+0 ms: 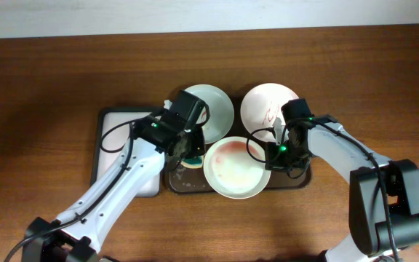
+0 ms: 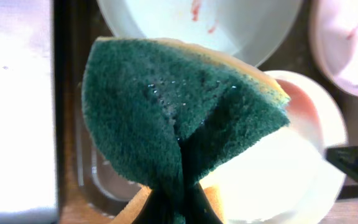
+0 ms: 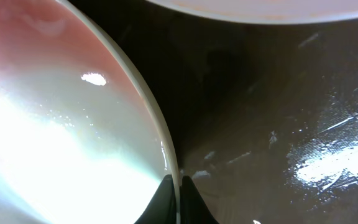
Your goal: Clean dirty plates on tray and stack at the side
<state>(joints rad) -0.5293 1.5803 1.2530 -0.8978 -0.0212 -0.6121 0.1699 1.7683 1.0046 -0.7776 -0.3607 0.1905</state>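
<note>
Three plates lie on the dark brown tray (image 1: 297, 178). The pale green plate (image 1: 211, 109) is at the back left and has red marks (image 2: 196, 9). The pinkish white plate (image 1: 266, 104) is at the back right with red scribble. The white plate (image 1: 233, 169) is at the front with a smeared pink film. My left gripper (image 1: 190, 154) is shut on a green sponge (image 2: 179, 112) and holds it at the white plate's left edge. My right gripper (image 1: 271, 155) is shut on the white plate's right rim (image 3: 176, 177).
A smaller white-lined tray (image 1: 122, 145) lies left of the dark tray. The dark tray's wet floor (image 3: 278, 124) shows beside the held rim. Bare wooden table (image 1: 49, 87) surrounds both trays.
</note>
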